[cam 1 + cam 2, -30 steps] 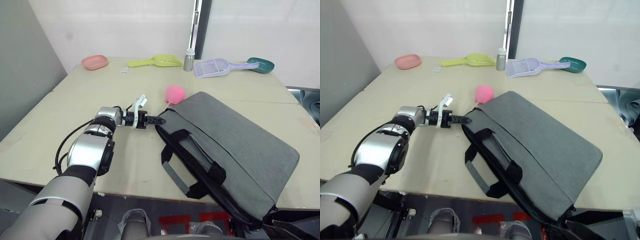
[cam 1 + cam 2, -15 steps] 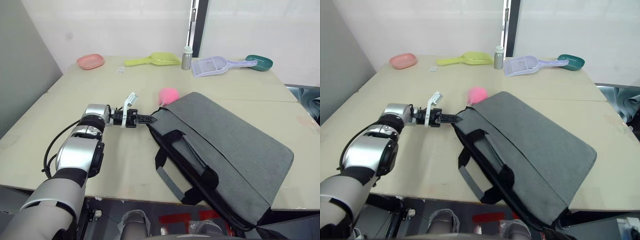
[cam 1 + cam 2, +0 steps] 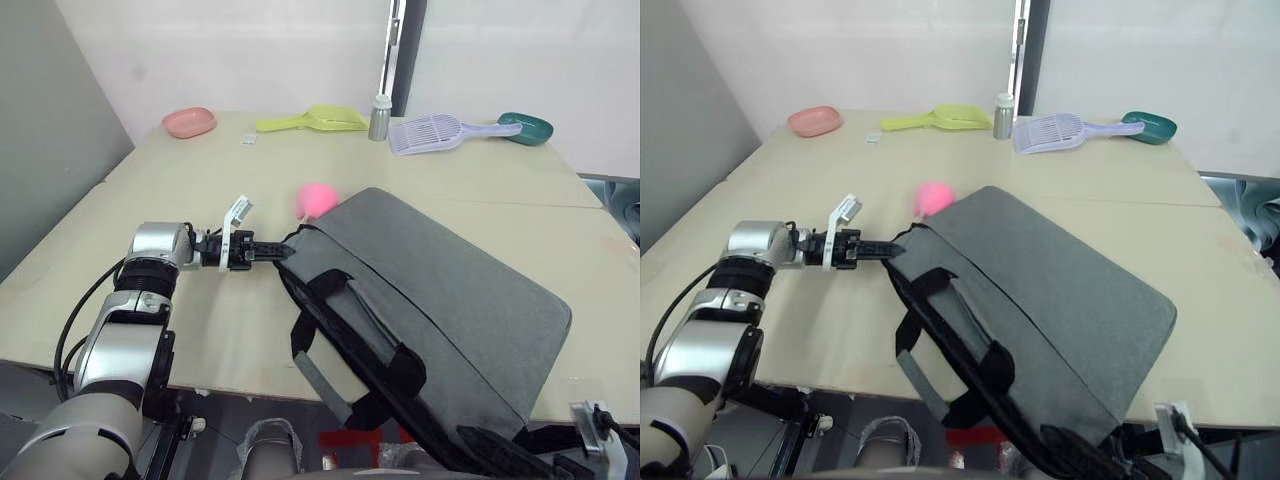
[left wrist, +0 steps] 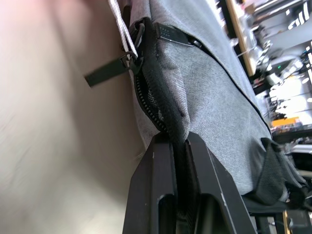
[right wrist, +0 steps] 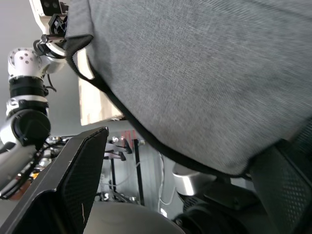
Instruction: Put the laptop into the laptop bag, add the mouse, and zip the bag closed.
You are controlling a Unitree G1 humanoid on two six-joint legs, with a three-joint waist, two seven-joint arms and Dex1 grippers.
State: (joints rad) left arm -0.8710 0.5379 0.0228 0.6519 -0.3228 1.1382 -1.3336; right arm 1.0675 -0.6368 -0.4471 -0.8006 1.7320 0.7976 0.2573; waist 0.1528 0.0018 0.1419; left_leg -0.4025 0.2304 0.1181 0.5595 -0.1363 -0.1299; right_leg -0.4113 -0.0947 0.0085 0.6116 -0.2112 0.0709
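Left arm stretched forward and toward the right above the table, silver forearm nearly level, left gripper (image 3: 278, 251) pointing sideways with its two black fingers (image 4: 156, 175) pressed together on the black corner edge of the laptop bag (image 3: 450, 300). Right gripper (image 5: 170, 195) low at the near end of the same bag, its two black fingers (image 5: 73, 180) wide apart, one on each side of the grey fabric and not pressing on it.
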